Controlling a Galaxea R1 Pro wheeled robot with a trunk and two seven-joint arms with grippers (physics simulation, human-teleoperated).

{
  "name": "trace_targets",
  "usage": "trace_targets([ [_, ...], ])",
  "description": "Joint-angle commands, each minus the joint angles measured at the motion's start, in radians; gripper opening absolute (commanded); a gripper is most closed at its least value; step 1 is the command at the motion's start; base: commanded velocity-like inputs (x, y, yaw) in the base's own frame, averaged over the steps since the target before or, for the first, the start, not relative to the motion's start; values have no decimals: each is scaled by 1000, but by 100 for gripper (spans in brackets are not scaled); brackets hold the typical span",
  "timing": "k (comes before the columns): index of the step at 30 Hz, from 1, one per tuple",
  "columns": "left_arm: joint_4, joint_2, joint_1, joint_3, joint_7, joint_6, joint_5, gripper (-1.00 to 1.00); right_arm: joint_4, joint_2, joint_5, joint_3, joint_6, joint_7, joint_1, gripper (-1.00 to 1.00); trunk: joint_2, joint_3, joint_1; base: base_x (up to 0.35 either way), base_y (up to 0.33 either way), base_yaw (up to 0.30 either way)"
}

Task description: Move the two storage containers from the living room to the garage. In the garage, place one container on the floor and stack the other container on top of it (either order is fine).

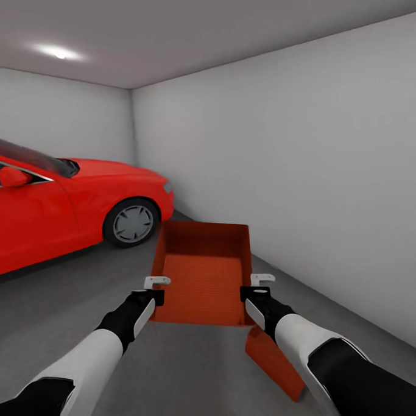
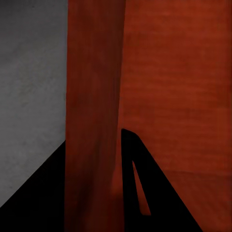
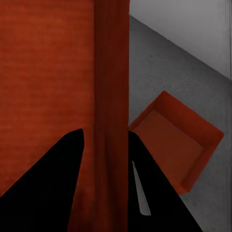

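Observation:
I am in the garage, holding one orange-red storage container (image 1: 201,275) in the air in front of me, its open side up. My left gripper (image 1: 157,289) is shut on its left wall (image 2: 92,96), one finger inside and one outside. My right gripper (image 1: 257,284) is shut on its right wall (image 3: 111,96) in the same way. The other storage container (image 1: 273,358) sits on the dark grey concrete floor (image 1: 75,298), below the held one and to its right, partly hidden by my right arm. The right wrist view shows that lower container (image 3: 174,140) open and empty.
A red coupe car (image 1: 61,206) stands at the left, its front wheel (image 1: 133,222) close to the held container's far left corner. A plain white-grey wall (image 1: 325,177) runs along the right. Bare floor lies between the car and the wall.

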Motion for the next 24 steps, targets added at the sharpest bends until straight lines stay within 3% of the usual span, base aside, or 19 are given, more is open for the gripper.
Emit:
trace_targets([
  [1,-4,1,-1,-1,2,3,13,-100,9,-1,-18,58,7,-5,0,-100,-1,0,1,322,0,-245],
  [18,-4,1,-1,-1,2,3,13,-100,9,-1,-19,58,7,-4,0,-100,-1,0,1,322,0,-245],
  [24,-4,1,-1,-3,2,3,13,-100,9,-1,-18,58,7,-4,0,-100,-1,0,1,322,68,-63],
])
